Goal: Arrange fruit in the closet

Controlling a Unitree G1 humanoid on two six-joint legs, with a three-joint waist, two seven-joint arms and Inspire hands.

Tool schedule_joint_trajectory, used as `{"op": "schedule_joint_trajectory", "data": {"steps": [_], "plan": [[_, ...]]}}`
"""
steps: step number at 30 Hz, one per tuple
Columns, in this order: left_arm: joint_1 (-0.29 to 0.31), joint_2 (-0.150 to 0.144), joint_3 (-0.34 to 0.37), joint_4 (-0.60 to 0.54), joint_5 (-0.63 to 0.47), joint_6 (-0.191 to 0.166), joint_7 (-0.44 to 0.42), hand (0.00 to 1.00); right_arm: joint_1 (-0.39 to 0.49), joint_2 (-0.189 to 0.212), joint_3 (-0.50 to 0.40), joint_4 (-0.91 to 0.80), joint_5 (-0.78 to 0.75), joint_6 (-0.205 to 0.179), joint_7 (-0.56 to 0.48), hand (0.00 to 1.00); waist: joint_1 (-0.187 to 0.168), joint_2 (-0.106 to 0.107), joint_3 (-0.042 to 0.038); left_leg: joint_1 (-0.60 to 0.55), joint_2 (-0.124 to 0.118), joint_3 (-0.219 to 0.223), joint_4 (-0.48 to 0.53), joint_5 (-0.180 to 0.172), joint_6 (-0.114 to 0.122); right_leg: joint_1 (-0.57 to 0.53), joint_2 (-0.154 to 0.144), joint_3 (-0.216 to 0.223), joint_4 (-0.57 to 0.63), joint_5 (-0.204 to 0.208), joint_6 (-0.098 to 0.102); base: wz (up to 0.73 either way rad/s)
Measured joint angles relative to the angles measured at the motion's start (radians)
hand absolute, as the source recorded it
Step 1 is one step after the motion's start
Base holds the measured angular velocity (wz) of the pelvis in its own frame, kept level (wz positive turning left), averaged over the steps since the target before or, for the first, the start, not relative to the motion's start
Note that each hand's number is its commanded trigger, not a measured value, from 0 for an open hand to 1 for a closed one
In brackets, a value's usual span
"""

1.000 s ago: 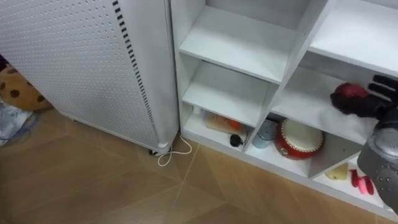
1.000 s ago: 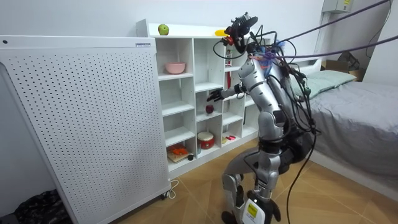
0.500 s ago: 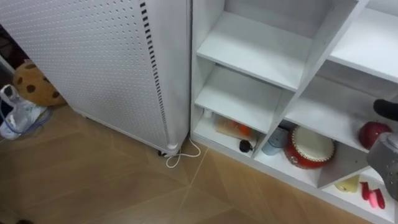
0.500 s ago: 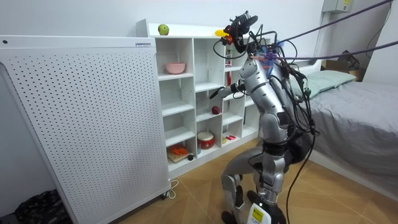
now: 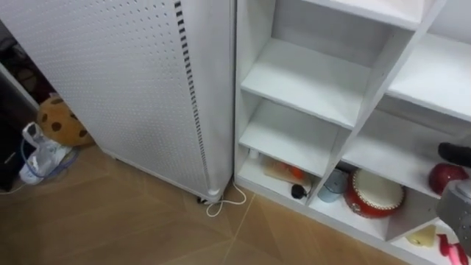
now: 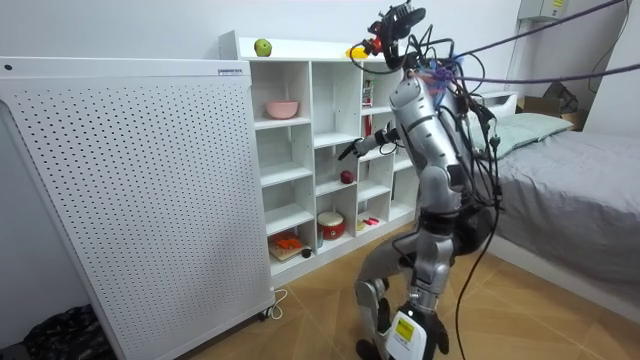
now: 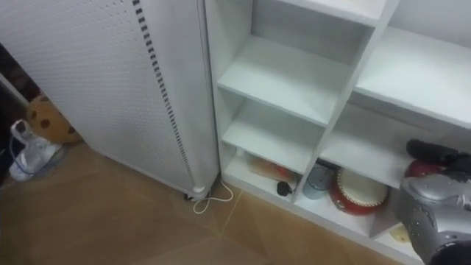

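Apple, red and round, sits on the white closet's middle shelf. My right hand hovers near, above it, fingers straight, gripping nothing. Below: round red tin, grey cup, orange packet. Perforated white panel stands beside the closet on wood-plank floor. Green apple on top.

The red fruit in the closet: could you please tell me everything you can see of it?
The red fruit is round, smooth and dark red, apple-like. It sits loose on a white shelf in the closet's middle column, one level above the red-and-white pot. The right hand hovers open just above it, not gripping it.
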State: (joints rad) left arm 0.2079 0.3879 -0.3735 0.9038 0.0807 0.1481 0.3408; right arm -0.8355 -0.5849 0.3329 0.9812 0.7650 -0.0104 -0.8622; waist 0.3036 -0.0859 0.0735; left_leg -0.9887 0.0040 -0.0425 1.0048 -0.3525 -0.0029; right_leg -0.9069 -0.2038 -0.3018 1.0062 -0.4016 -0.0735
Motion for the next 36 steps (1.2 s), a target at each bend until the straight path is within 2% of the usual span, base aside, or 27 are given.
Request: {"op": "schedule_joint_trajectory", "data": {"steps": [4, 6, 10, 11, 13, 14, 15, 16, 17, 19, 21, 23, 25, 26, 27, 29, 30, 34, 36], "plan": [[-0.002, -0.010, 0.000, 0.053, 0.000, -0.002, -0.053, 0.00, 0.126, 0.000, 0.001, 0.009, -0.113, -0.013, 0.176, 0.00, 0.000, 0.007, -0.0009, 0.106, -0.001, 0.027, -0.068, 0.001, 0.003, 0.085, 0.002, 0.016, -0.054, 0.008, 0.009, -0.08], [-0.003, -0.016, 0.005, 0.057, 0.001, -0.005, -0.085, 0.00, 0.172, 0.000, 0.010, 0.025, -0.155, -0.014, 0.261, 0.00, 0.002, 0.015, -0.0044, 0.137, 0.007, 0.035, -0.086, 0.001, 0.004, 0.111, 0.013, 0.025, -0.075, 0.011, 0.014, -0.15], [-0.019, -0.016, 0.021, 0.078, -0.001, -0.038, -0.128, 0.00, 0.330, 0.008, 0.041, 0.056, -0.239, -0.021, 0.463, 0.00, -0.013, 0.023, -0.0108, 0.234, 0.023, 0.057, -0.153, 0.001, 0.004, 0.200, 0.028, 0.027, -0.139, 0.017, 0.015, -0.07], [-0.019, -0.016, 0.021, 0.082, -0.001, -0.043, -0.133, 0.00, 0.355, 0.011, 0.040, 0.061, -0.256, -0.020, 0.487, 0.00, -0.018, 0.025, -0.0125, 0.249, 0.024, 0.059, -0.162, 0.001, 0.004, 0.214, 0.031, 0.027, -0.147, 0.017, 0.016, -0.09], [-0.017, -0.016, 0.023, 0.102, -0.001, -0.048, -0.158, 0.00, 0.455, 0.034, 0.039, 0.069, -0.314, -0.019, 0.572, 0.00, -0.041, 0.030, -0.0189, 0.306, 0.037, 0.076, -0.187, 0.001, 0.003, 0.269, 0.044, 0.031, -0.181, 0.017, 0.017, -0.18], [-0.018, -0.019, 0.037, 0.115, -0.001, -0.057, -0.168, 0.00, 0.507, 0.050, 0.039, 0.075, -0.354, -0.019, 0.609, 0.00, -0.058, 0.033, -0.0292, 0.332, 0.041, 0.077, -0.205, 0.001, 0.002, 0.296, 0.052, 0.029, -0.206, 0.021, 0.019, -0.13], [-0.020, -0.019, 0.042, 0.121, -0.001, -0.062, -0.173, 0.00, 0.532, 0.059, 0.039, 0.076, -0.375, -0.018, 0.623, 0.00, -0.065, 0.033, -0.0341, 0.346, 0.043, 0.081, -0.217, 0.002, 0.001, 0.308, 0.055, 0.029, -0.218, 0.023, 0.020, -0.08], [-0.020, -0.025, 0.053, 0.134, 0.000, -0.069, -0.179, 0.00, 0.588, 0.084, 0.037, 0.076, -0.409, -0.017, 0.652, 0.00, -0.083, 0.040, -0.0448, 0.379, 0.049, 0.083, -0.245, 0.004, -0.002, 0.344, 0.068, 0.030, -0.254, 0.033, 0.023, -0.11], [-0.020, -0.030, 0.060, 0.139, 0.000, -0.071, -0.179, 0.00, 0.615, 0.098, 0.036, 0.076, -0.423, -0.017, 0.664, 0.00, -0.090, 0.046, -0.0490, 0.398, 0.055, 0.085, -0.257, 0.004, -0.002, 0.365, 0.077, 0.030, -0.275, 0.039, 0.023, -0.17], [-0.018, -0.046, 0.066, 0.164, 0.000, -0.092, -0.180, 0.00, 0.738, 0.148, 0.035, 0.075, -0.477, -0.020, 0.720, 0.00, -0.134, 0.059, -0.0601, 0.493, 0.056, 0.094, -0.323, 0.009, -0.005, 0.458, 0.088, 0.028, -0.345, 0.053, 0.033, -0.05], [-0.015, -0.067, 0.100, 0.172, 0.010, -0.100, -0.178, 0.00, 0.824, 0.178, 0.028, 0.077, -0.503, -0.020, 0.749, 0.00, -0.152, 0.064, -0.0636, 0.568, 0.055, 0.118, -0.387, 0.020, -0.004, 0.526, 0.090, 0.029, -0.400, 0.058, 0.041, -0.06], [0.005, -0.084, 0.126, 0.176, 0.021, -0.117, -0.177, 0.00, 0.899, 0.209, 0.006, 0.072, -0.510, -0.021, 0.775, 0.00, -0.170, 0.066, -0.0662, 0.645, 0.053, 0.136, -0.454, 0.030, -0.006, 0.592, 0.101, 0.049, -0.459, 0.073, 0.050, -0.28], [0.052, -0.106, 0.167, 0.151, 0.042, -0.128, -0.175, 0.00, 0.985, 0.241, -0.014, 0.062, -0.495, -0.024, 0.799, 0.00, -0.199, 0.060, -0.0656, 0.753, 0.052, 0.156, -0.545, 0.044, -0.010, 0.686, 0.112, 0.054, -0.540, 0.092, 0.058, -0.23], [0.077, -0.113, 0.179, 0.135, 0.050, -0.132, -0.170, 0.00, 1.018, 0.265, -0.044, 0.062, -0.486, -0.024, 0.814, 0.00, -0.219, 0.063, -0.0714, 0.796, 0.050, 0.156, -0.581, 0.051, -0.012, 0.729, 0.119, 0.054, -0.576, 0.101, 0.062, 0.00], [0.086, -0.116, 0.183, 0.132, 0.061, -0.133, -0.169, 0.00, 1.030, 0.275, -0.054, 0.062, -0.485, -0.024, 0.819, 0.00, -0.225, 0.060, -0.0720, 0.818, 0.050, 0.156, -0.599, 0.054, -0.014, 0.748, 0.121, 0.054, -0.592, 0.105, 0.063, 0.00], [0.103, -0.144, 0.215, 0.136, 0.103, -0.127, -0.154, 0.00, 1.065, 0.307, -0.082, 0.063, -0.485, -0.024, 0.830, 0.00, -0.242, 0.051, -0.0727, 0.896, 0.046, 0.158, -0.647, 0.058, -0.019, 0.817, 0.133, 0.052, -0.643, 0.109, 0.068, 0.00], [0.105, -0.149, 0.217, 0.137, 0.114, -0.125, -0.153, 0.00, 1.075, 0.313, -0.086, 0.066, -0.485, -0.026, 0.831, 0.00, -0.247, 0.052, -0.0721, 0.912, 0.045, 0.158, -0.658, 0.059, -0.019, 0.832, 0.136, 0.051, -0.655, 0.111, 0.072, 0.07], [0.116, -0.202, 0.261, 0.138, 0.199, -0.120, -0.148, 0.00, 1.101, 0.359, -0.164, 0.082, -0.484, -0.048, 0.819, 0.00, -0.272, 0.055, -0.0745, 1.018, 0.040, 0.155, -0.725, 0.062, -0.020, 0.951, 0.150, 0.050, -0.743, 0.129, 0.089, 0.03], [0.113, -0.210, 0.262, 0.136, 0.202, -0.119, -0.148, 0.00, 1.102, 0.384, -0.200, 0.091, -0.482, -0.057, 0.810, 0.00, -0.278, 0.055, -0.0769, 1.041, 0.040, 0.153, -0.740, 0.062, -0.020, 0.983, 0.155, 0.052, -0.777, 0.140, 0.092, -0.02]]}}
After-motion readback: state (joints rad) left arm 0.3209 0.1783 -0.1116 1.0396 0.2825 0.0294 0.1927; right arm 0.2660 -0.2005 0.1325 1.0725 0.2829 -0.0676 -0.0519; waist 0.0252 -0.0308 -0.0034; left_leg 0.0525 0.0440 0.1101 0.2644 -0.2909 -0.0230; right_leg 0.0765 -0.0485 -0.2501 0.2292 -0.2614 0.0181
